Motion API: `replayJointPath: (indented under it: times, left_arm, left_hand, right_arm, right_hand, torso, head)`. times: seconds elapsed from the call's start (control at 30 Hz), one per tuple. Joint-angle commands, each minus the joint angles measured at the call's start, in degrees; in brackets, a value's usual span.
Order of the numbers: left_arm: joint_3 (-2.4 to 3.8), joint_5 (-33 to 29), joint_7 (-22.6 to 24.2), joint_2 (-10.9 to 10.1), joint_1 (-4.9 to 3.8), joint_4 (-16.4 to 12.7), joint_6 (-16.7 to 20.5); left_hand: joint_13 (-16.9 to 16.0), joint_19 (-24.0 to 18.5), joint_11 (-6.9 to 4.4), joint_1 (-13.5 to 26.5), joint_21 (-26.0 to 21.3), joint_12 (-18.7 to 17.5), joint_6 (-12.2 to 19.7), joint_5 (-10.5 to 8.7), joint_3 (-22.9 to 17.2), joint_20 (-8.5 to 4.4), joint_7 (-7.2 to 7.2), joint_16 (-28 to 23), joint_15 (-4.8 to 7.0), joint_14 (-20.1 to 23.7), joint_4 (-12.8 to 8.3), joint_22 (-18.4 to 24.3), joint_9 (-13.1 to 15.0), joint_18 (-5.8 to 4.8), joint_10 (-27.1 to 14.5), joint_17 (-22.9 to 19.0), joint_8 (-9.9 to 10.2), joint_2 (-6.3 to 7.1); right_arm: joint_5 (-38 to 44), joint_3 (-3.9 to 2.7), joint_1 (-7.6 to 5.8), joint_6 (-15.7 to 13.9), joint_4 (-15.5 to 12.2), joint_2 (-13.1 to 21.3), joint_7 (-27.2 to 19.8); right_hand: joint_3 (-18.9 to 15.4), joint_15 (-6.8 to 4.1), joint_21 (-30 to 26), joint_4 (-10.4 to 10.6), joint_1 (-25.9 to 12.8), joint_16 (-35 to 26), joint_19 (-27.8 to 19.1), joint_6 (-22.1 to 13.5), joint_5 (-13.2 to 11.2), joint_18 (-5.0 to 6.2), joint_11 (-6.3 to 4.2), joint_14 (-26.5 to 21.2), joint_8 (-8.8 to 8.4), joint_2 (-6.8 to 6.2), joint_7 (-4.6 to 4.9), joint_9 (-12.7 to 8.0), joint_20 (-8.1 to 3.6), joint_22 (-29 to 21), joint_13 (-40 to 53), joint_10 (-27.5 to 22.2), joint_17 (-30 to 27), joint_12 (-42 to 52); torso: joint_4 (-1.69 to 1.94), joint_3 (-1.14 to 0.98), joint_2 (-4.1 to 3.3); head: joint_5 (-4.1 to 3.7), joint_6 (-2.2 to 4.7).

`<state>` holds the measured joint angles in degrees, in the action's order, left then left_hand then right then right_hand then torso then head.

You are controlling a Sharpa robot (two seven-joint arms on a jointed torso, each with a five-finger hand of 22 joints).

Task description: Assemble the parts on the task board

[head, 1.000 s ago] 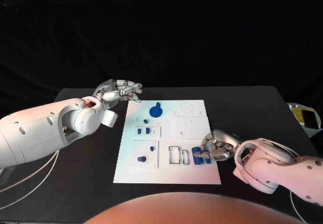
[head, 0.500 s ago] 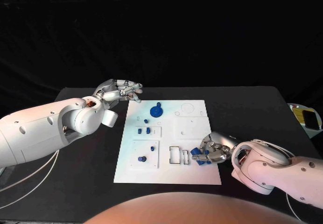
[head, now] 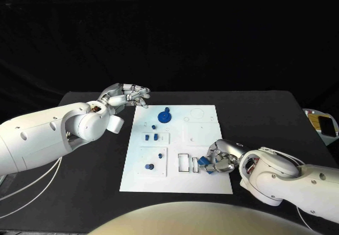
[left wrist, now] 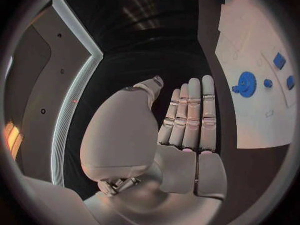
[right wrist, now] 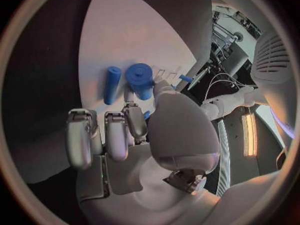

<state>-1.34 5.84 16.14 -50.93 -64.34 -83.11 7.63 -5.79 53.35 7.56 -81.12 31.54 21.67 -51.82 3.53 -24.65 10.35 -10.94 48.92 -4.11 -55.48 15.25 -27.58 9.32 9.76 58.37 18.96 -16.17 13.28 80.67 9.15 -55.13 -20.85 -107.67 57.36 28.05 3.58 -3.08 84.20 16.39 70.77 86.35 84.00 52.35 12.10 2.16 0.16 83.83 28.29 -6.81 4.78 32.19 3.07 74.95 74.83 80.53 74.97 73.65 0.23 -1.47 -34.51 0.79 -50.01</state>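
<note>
The white task board (head: 205, 132) lies mid-table. On it are a blue gear (head: 164, 116), small blue pieces (head: 147, 137) and a blue knob (head: 149, 167). My right hand (head: 220, 159) is curled over the board's near right part, beside two empty slots (head: 188, 163). Its thumb and a finger pinch a thick blue cylinder (right wrist: 140, 80), which also shows in the head view (head: 203, 160). A thinner blue peg (right wrist: 112, 85) lies on the board beside it. My left hand (head: 126, 95) hovers off the board's far left corner. Its fingers (left wrist: 190, 112) are straight and hold nothing.
Black tabletop surrounds the board on all sides. A small object (head: 326, 125) sits past the table's right edge. The gear (left wrist: 246, 83) and the board (left wrist: 250, 40) lie to one side of my left hand.
My right hand has slid leftward over the board's near right part and closed round the blue cylinder, which shifted with it. The left hand has stayed still.
</note>
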Motion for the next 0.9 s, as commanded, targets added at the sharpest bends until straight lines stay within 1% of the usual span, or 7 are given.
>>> replayJointPath:
  times: [0.03, 0.07, 0.1, 0.2, 0.4, 0.6, 0.9]
  left_arm:
    - [0.04, -0.1, -0.1, 0.0, -0.02, -0.2, -1.0]
    - [0.04, -0.1, -0.1, 0.0, -0.02, -0.2, -1.0]
    - [0.04, -0.1, -0.2, 0.0, -0.02, -0.2, -1.0]
    - [0.04, -0.1, -0.3, 0.0, -0.02, -0.2, -0.9]
    - [0.04, -0.1, -0.5, 0.1, -0.02, -0.1, -1.0]
    - [0.04, -0.1, -0.5, 0.1, -0.02, -0.1, -1.0]
    - [0.04, -0.1, -0.5, 0.2, -0.02, 0.0, -1.1]
  left_hand:
    - [0.1, 0.4, -0.15, 0.2, -0.3, 0.4, 0.3, -0.19, 0.2, -0.20, 0.09, -0.3, 0.00, -0.2, 0.0, 0.0, -0.1, 0.71, -0.4, 0.0, 0.0, -0.14]
    - [0.1, 0.5, -0.11, 0.0, -0.4, 0.4, 0.4, -0.17, 0.3, -0.20, 0.03, -0.3, -0.02, -0.2, 0.0, 0.1, -0.1, 0.71, -0.5, 0.1, 0.0, -0.29]
    - [0.1, 0.5, -0.11, 0.0, -0.4, 0.4, 0.4, -0.17, 0.3, -0.20, 0.03, -0.3, -0.02, -0.2, 0.0, 0.1, -0.1, 0.71, -0.5, 0.1, 0.0, -0.29]
    - [0.1, 0.5, -0.09, 0.0, -0.4, 0.4, 0.4, -0.17, 0.3, -0.20, 0.00, -0.3, -0.03, -0.2, 0.0, 0.2, -0.1, 0.71, -0.5, 0.1, 0.0, -0.37]
    - [0.1, 0.5, -0.07, 0.0, -0.5, 0.4, 0.4, -0.17, 0.3, -0.20, -0.02, -0.3, -0.04, -0.2, 0.1, 0.2, -0.1, 0.71, -0.6, 0.1, 0.0, -0.46]
    - [0.1, 0.6, -0.05, -0.1, -0.5, 0.4, 0.4, -0.17, 0.4, -0.19, -0.04, -0.3, -0.06, -0.2, 0.2, 0.3, -0.1, 0.71, -0.6, 0.1, 0.0, -0.59]
    - [0.1, 0.6, -0.05, -0.1, -0.5, 0.4, 0.4, -0.17, 0.4, -0.19, -0.04, -0.3, -0.06, -0.2, 0.2, 0.3, -0.1, 0.71, -0.6, 0.1, 0.0, -0.59]
  right_arm:
    - [-0.7, 0.60, 0.72, -0.2, 0.3, -0.1, 1.2]
    - [-1.2, 0.59, 0.73, -1.0, 0.1, -0.1, 0.9]
    - [-1.7, 0.59, 0.73, -1.9, -0.1, 0.0, 0.5]
    - [-3.1, 0.53, 0.65, -3.9, -0.8, 0.2, -0.5]
    - [-5.1, 0.35, 0.07, -6.1, -1.9, 0.3, -1.8]
    - [-6.5, 0.27, -0.54, -6.7, -2.8, 0.0, -2.4]
    - [-7.6, 0.23, -0.78, -6.5, -2.9, -1.1, -2.7]
  right_hand:
    - [0.6, -0.49, 0.4, -0.1, 1.9, 0.3, 3.8, 0.7, -0.3, -0.91, -0.03, 3.9, 0.29, 1.29, -0.31, 0.3, -0.33, 13.2, 0.4, 0.6, 2.2, 0.4]
    - [1.0, -0.62, 0.6, 0.0, 2.4, 0.5, 3.9, 0.9, 0.6, -0.95, -0.19, 4.0, 0.32, 1.82, -0.47, 0.3, -0.45, 13.3, 0.5, 0.7, 2.6, 0.4]
    - [1.1, -0.65, 0.7, 0.1, 2.4, 0.5, 4.0, 1.0, 1.0, -0.97, -0.23, 4.0, 0.32, 1.98, -0.51, 0.3, -0.48, 13.3, 0.4, 0.8, 2.7, 0.4]
    - [1.3, -0.71, 0.7, 0.2, 2.4, 0.5, 4.0, 1.2, 1.4, -0.99, -0.30, 4.0, 0.32, 2.35, -0.58, 0.4, -0.55, 13.3, 0.4, 0.8, 2.8, 0.3]
    - [1.4, -0.80, 0.9, 0.3, 1.7, 0.6, 4.1, 1.5, 1.9, -1.03, -0.39, 4.1, 0.35, 2.91, -0.68, 0.4, -0.63, 13.4, 0.4, 1.0, 3.1, 0.3]
    - [1.4, -0.87, 1.1, 0.3, 1.1, 0.7, 4.2, 1.7, 2.4, -1.07, -0.48, 4.1, 0.38, 3.26, -0.78, 0.4, -0.71, 13.5, 0.3, 1.0, 3.4, 0.1]
    - [1.5, -0.94, 1.2, 0.3, 0.5, 0.7, 4.2, 1.9, 2.8, -1.08, -0.57, 4.1, 0.41, 3.51, -0.87, 0.5, -0.77, 13.5, -0.4, 0.8, 3.4, -0.7]
  torso:
    - [-0.02, -0.03, -0.04]
    - [-0.03, -0.03, -0.03]
    - [-0.03, -0.03, -0.01]
    - [-0.01, -0.02, 0.01]
    - [0.03, 0.00, -0.04]
    - [0.02, 0.04, -0.04]
    - [0.06, 0.07, -0.06]
  head:
    - [0.07, 0.01]
    - [0.11, 0.01]
    - [0.14, 0.01]
    - [0.07, 0.01]
    - [0.00, 0.01]
    - [0.03, 0.01]
    - [0.11, 0.01]
